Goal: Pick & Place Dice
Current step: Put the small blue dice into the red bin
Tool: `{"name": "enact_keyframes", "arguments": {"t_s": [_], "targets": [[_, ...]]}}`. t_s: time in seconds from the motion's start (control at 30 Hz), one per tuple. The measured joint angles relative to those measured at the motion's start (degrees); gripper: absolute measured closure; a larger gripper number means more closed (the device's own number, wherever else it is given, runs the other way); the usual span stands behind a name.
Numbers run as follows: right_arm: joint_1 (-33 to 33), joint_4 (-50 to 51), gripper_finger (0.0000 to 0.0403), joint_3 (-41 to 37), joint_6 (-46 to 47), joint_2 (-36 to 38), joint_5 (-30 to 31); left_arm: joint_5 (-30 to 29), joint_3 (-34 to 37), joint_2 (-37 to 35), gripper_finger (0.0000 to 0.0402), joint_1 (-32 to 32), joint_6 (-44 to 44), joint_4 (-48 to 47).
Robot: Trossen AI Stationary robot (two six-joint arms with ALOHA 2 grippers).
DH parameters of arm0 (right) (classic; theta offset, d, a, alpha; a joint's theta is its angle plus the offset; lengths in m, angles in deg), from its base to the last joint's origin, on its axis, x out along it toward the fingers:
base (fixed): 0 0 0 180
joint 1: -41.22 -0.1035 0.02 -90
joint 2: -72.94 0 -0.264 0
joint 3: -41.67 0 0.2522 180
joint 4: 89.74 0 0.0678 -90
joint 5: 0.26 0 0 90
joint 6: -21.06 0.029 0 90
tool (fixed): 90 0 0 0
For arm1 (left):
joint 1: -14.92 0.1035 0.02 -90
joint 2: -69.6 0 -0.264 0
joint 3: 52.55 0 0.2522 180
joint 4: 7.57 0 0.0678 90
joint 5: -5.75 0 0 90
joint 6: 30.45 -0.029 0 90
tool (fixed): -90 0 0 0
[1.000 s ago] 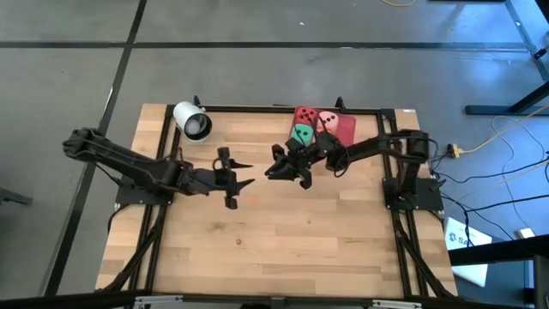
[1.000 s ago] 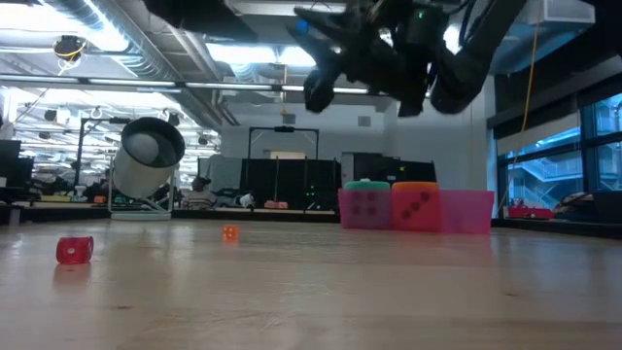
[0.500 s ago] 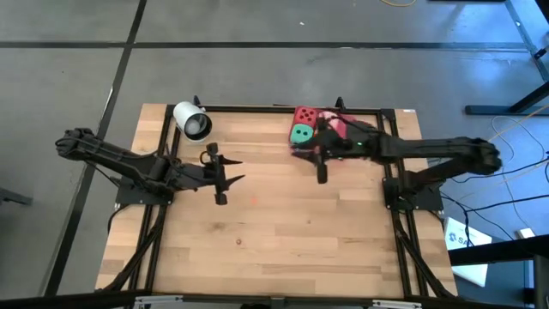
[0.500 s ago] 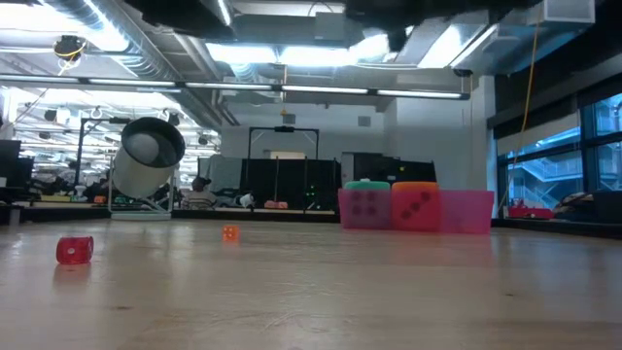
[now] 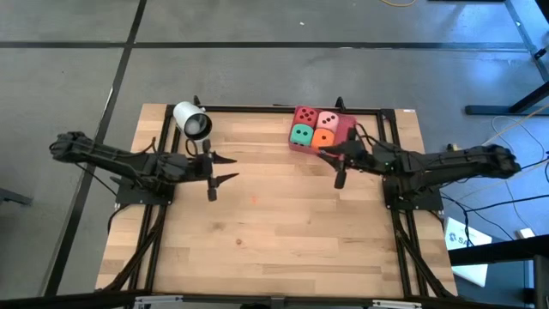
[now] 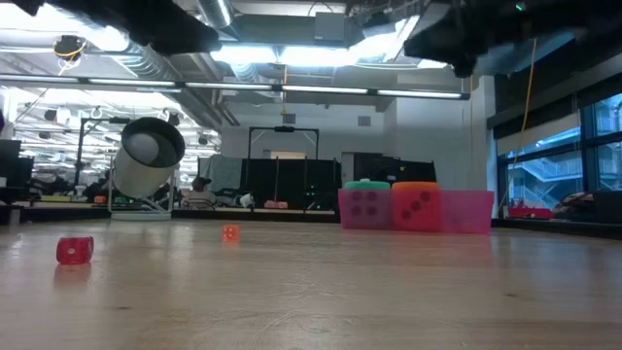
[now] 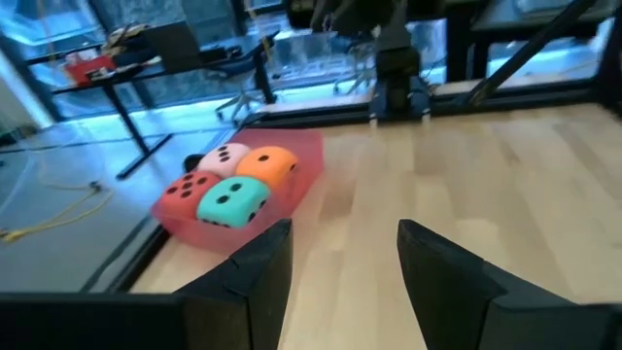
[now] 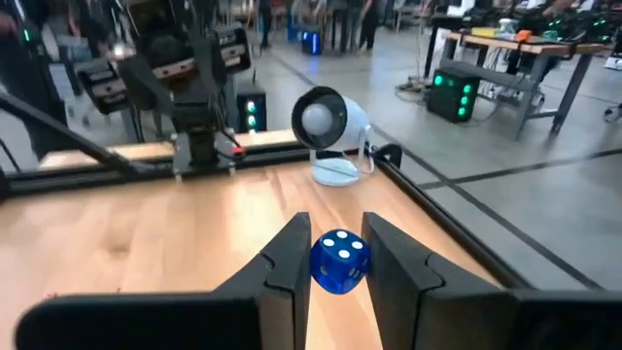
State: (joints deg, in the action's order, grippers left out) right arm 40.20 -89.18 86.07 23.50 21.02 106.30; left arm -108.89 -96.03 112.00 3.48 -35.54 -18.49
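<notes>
Right gripper (image 8: 330, 255), right of centre in the high view, clamps a small blue die (image 8: 339, 262), apparently bound for the red tray (image 5: 343, 130) holding four dice (image 5: 312, 127); left gripper (image 7: 340, 255) waits with fingers apart, holding nothing.

**Tray and dice upper centre, arms at either side**

In the high view, the tray (image 5: 346, 129) sits at the table's (image 5: 283, 249) top edge, right of centre, with four dice (image 5: 310, 126) packed two by two inside it. The cylinder (image 5: 192, 121) lies at the upper left. The left gripper (image 5: 232, 168) hangs just below the cylinder. The right gripper (image 5: 328, 154) hangs just below the tray, a small die (image 8: 339, 261) between its fingers.
</notes>
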Motion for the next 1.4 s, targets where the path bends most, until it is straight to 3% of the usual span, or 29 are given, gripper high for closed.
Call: {"name": "enact_keyframes", "arguments": {"t_s": [0.27,0.57,0.7,0.87,1.1,1.4], "targets": [[-1.36,-15.70,0.0327,-15.24,3.13,7.40,6.75,4.10,6.37,-1.34,0.0224,3.92,0.25,8.71],[-0.25,-6.06,0.0327,-16.35,3.16,8.11,21.56,9.70,8.18,-1.23,0.0228,7.69,1.70,13.17],[2.24,-2.74,0.0327,-16.35,3.17,8.11,24.74,10.89,8.18,-0.53,0.0227,8.54,1.95,13.09],[6.85,1.30,0.0328,-14.64,3.12,8.13,25.05,10.91,8.18,0.73,0.0228,9.09,2.66,13.29],[13.97,17.52,0.0328,-5.55,3.50,8.11,25.63,10.89,8.18,2.71,0.0229,9.82,3.87,13.46],[25.49,28.45,0.0328,1.74,3.78,6.25,15.85,10.89,8.18,4.96,0.0229,9.79,3.46,16.06]]}}
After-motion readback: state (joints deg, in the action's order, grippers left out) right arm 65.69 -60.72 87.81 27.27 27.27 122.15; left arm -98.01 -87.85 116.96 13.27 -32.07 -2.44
